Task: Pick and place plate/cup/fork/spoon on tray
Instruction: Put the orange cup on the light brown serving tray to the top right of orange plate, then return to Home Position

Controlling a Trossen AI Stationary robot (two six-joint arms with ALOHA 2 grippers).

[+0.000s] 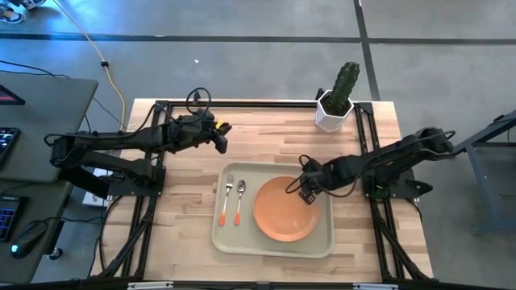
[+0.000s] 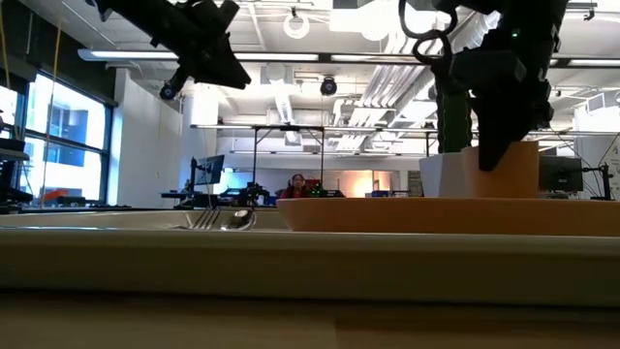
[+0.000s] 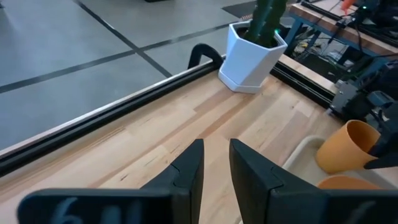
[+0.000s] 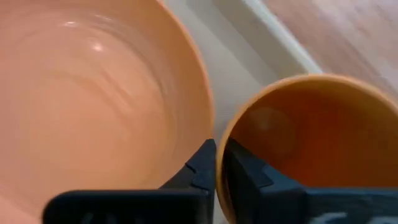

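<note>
1. Presently my right end effector (image 4: 216, 163) is pinching the cup (image 4: 305, 146) by its rim, one finger inside and one outside, at the far right corner of the tray (image 1: 322, 246), just beside the plate (image 1: 285, 209).
2. If I lower crookedly, the cup's base could catch the plate's edge and tip over.
3. Letting go too high, I judge, would let it bounce or roll against the tray's rim.
4. The fork (image 1: 224, 199) and spoon (image 1: 239, 201) lie together on the tray's left side, well clear.
5. My left end effector (image 3: 216, 168), fingers nearly together and empty, waits over the bench (image 1: 266, 137) near its far left, posing no risk.
</note>
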